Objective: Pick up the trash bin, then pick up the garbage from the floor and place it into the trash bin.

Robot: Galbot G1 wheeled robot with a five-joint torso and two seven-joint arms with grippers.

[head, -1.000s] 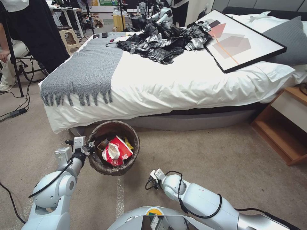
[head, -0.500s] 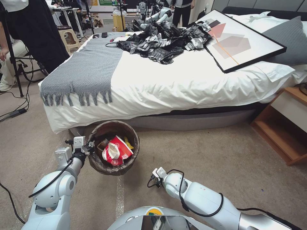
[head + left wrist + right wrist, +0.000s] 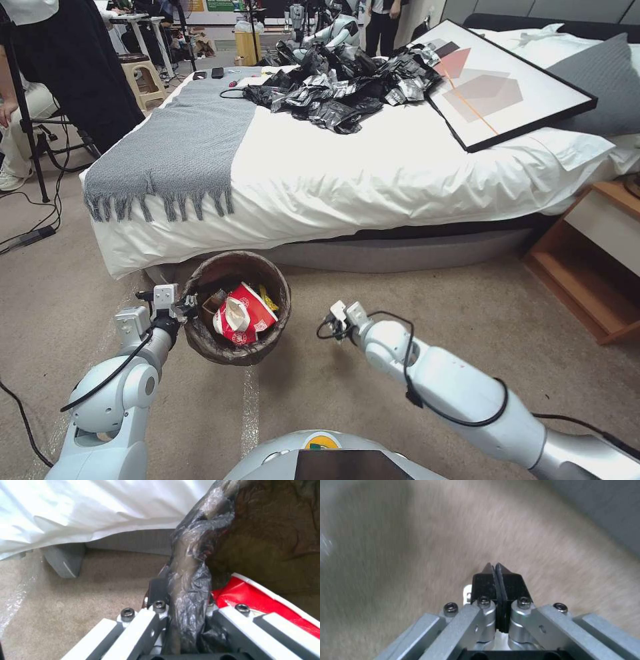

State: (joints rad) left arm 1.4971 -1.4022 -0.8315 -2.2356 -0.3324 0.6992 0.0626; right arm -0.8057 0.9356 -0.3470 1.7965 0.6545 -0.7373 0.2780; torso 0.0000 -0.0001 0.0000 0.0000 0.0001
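The left arm reaches forward from the robot's shoulder, elbow low, its wrist level with the bin's rim. The left gripper (image 3: 187, 308) is clamped on the trash bin (image 3: 237, 308) at the rim's nine o'clock side; in the left wrist view its fingers (image 3: 156, 592) pinch the bag-covered rim (image 3: 190, 585) between them. The bin sits on the carpet (image 3: 433, 300) just in front of the bed (image 3: 373, 167), and crushed red-and-white garbage (image 3: 241, 315) lies inside it, with a yellow scrap toward one o'clock. To the right of the bin, the right arm stretches out over bare carpet, forearm pointing toward eleven o'clock. The right gripper (image 3: 337, 319) hovers near the bin's three o'clock side, apart from it; the right wrist view shows its black fingertips (image 3: 488, 580) pressed together with nothing between them.
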